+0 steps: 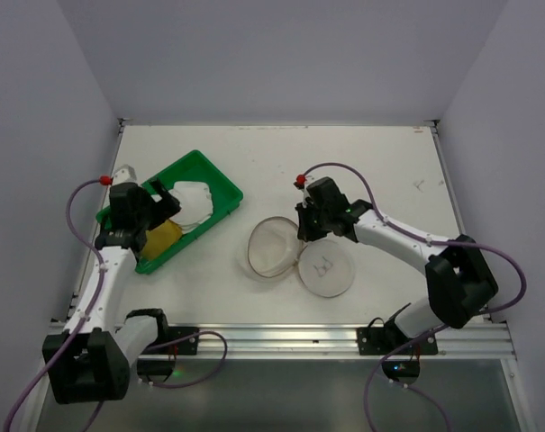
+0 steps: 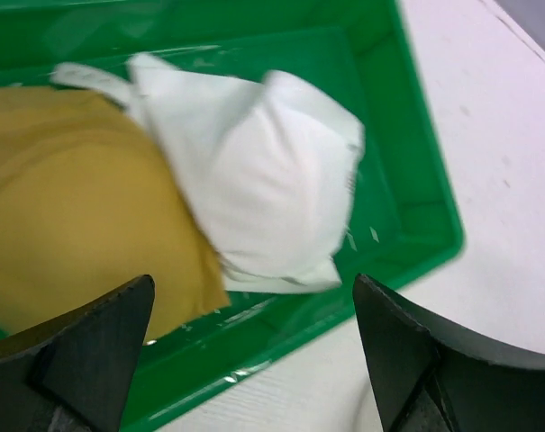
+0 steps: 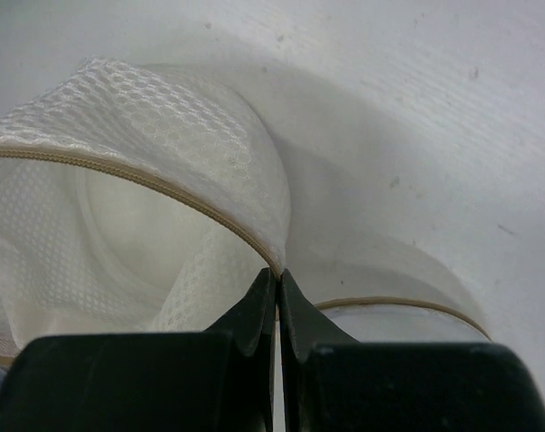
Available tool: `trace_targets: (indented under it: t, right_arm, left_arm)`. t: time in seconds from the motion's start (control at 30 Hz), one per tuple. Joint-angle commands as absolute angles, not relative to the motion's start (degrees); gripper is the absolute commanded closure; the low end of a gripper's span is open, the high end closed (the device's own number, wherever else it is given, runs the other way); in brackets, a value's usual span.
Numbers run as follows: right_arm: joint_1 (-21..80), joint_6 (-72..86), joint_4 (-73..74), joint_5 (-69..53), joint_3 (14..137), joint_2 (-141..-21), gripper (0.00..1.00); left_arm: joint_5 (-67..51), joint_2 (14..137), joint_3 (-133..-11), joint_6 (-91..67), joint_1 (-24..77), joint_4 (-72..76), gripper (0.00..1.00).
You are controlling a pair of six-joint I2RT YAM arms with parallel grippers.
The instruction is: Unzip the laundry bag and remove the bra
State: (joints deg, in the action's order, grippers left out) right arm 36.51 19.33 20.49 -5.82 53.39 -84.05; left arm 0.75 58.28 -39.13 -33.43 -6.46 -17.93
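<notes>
Top view: my left gripper [image 2: 254,301] wide, empty, over bra [image 2: 272,180] in green tray [image 2: 421,153]; right gripper [image 3: 278,281] clamps laundry bag [image 3: 173,135] rim, at tray's 3 o'clock.

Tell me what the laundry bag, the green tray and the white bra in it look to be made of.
The laundry bag: off-white synthetic-looking mesh, honeycombed and see-through, with a tan zip tape along the rim. The green tray: glossy hard plastic, judging by its sharp highlights. The white bra: soft matte fabric, probably padded, as its cup holds shape.
</notes>
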Motion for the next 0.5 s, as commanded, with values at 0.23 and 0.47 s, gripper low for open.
trace_targets:
  t: [0.23,0.47]
  right_arm:
    - [39.64,8.26,25.93,-6.15,70.48,-96.77,0.83]
    - [36.92,19.05,26.10,-0.10,65.33,-87.47,0.50]
  left_arm:
    - [-17.14,54.41,-35.51,-29.44,15.72,-12.40,0.06]
    - [-14.42,56.59,-31.82,-34.88,22.49,-8.88,0.15]
